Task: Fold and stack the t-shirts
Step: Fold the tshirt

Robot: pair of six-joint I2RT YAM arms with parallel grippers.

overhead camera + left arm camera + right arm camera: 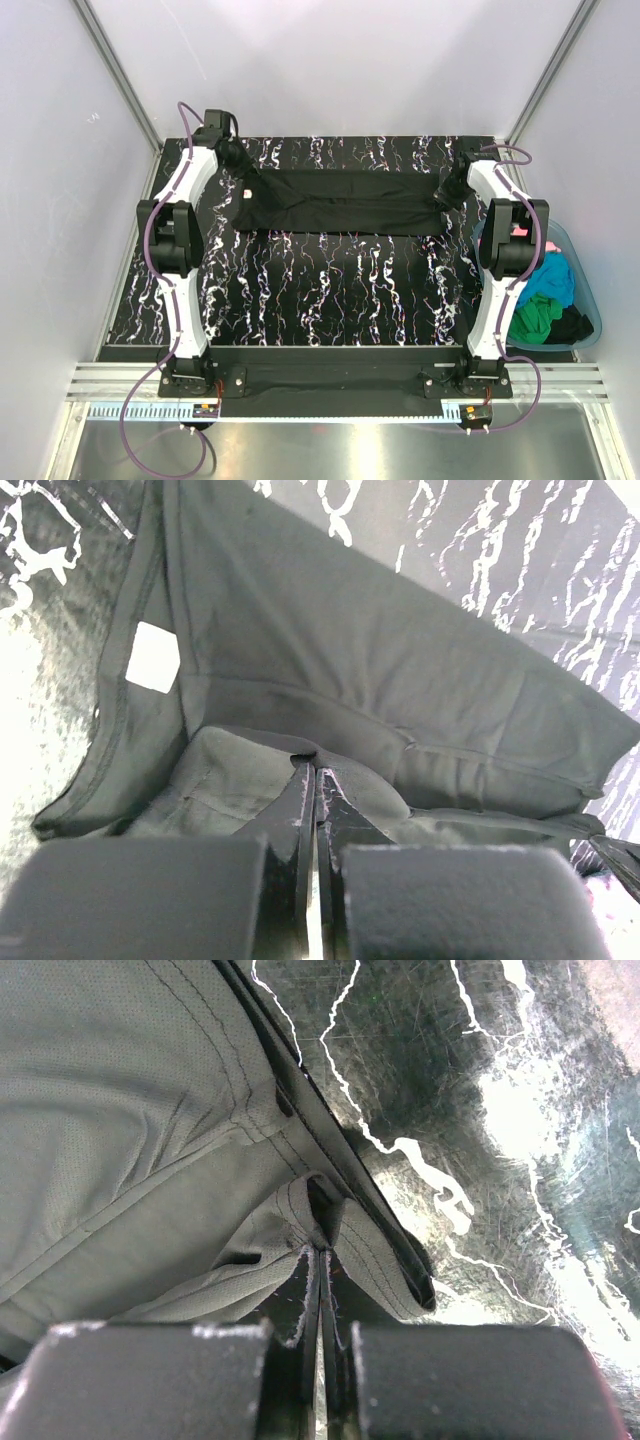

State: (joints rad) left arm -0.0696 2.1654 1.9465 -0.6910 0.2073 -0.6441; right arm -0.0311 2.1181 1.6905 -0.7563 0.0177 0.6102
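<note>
The black t-shirt (340, 200) is laid out as a long, flat band across the far part of the marbled table (330, 300). Its left end is pinched by the left gripper (314, 780). The fingers there are pressed tight together on a fold of the cloth, not far from a small white tag (153, 657). The right end is pinched the same way by the right gripper (322, 1255), with a stitched hem caught between the shut fingers. The cloth looks pulled fairly straight between the two.

The other t-shirts (548, 285), turquoise, green and pink, are heaped in the see-through tub (590, 310) at the right side of the table. They are kept well apart from the black one.

The shirt is judged to be soft, light and floppy. It cannot be broken, but it will likely sag and wrinkle wherever it is not held. It is best taken by the hems or corners, at both ends at once. The two ends should be kept level so that a fold can fall straight. Only a thin bit of cloth is caught in each pinch, so it could be pulled free by a hard tug
</note>
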